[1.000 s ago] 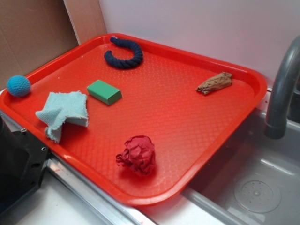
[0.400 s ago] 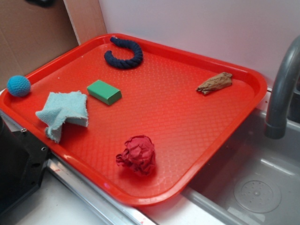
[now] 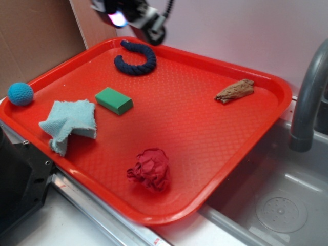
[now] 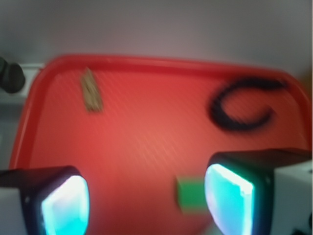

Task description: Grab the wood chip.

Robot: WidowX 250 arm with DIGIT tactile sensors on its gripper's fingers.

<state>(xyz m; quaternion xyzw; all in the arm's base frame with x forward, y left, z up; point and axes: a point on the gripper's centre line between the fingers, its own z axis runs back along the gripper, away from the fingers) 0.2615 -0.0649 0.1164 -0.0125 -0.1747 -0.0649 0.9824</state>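
On the red tray, the hand has just entered above the rope ring, fingers spread and empty, wood chip well off to its left.

Blurred; end effector spread wide, empty, above red plastic tray; small brown ridged wood chip far ahead-left, green rectangular block between fingers.

The gripper has two black-framed fingers with glowing cyan pads. At the exterior frame's top, the blurred body shows black and grey, with a dark cable.
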